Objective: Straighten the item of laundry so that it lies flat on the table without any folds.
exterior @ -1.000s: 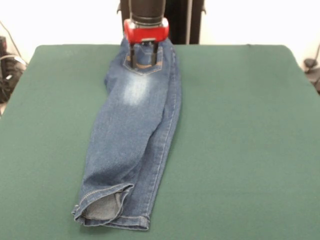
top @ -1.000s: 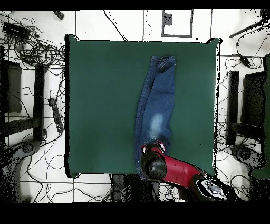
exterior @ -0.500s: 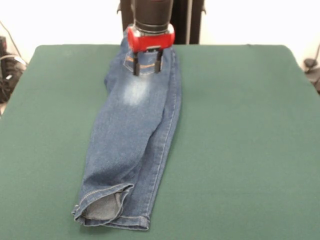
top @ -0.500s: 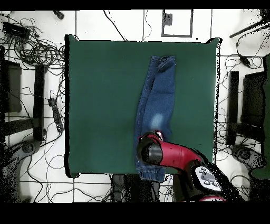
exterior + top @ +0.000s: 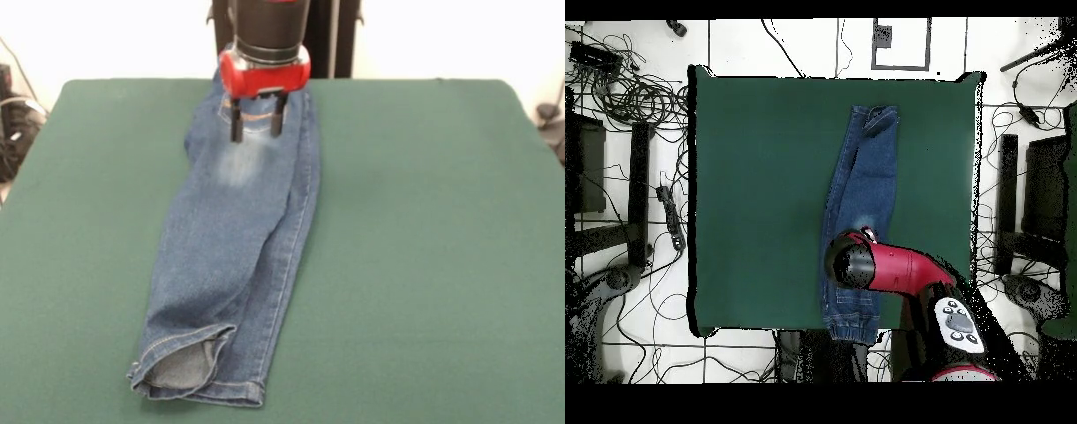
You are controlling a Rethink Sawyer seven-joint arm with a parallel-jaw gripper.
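The item of laundry [image 5: 231,256], a small pair of blue jeans, lies on the table [image 5: 424,221] folded lengthwise, one leg over the other. Its waistband is at the far edge and its cuffs at the near edge. My gripper [image 5: 257,124] hangs over the faded seat patch, open, its two dark fingers [image 5: 237,124] apart with nothing between them. In the overhead view the gripper head [image 5: 850,262] covers the seat of the jeans [image 5: 865,170], and the elastic waistband shows below it at the table's [image 5: 755,180] edge.
Cables [image 5: 635,95] and black stands [image 5: 637,190] lie on the floor left of the table. More dark equipment [image 5: 1035,200] stands to the right. The jeans sit near the table's middle line, with green cloth on both sides.
The gripper has moved from the waistband and pocket along the jeans to the faded seat patch and risen a little. It stays open. The jeans have not shifted.
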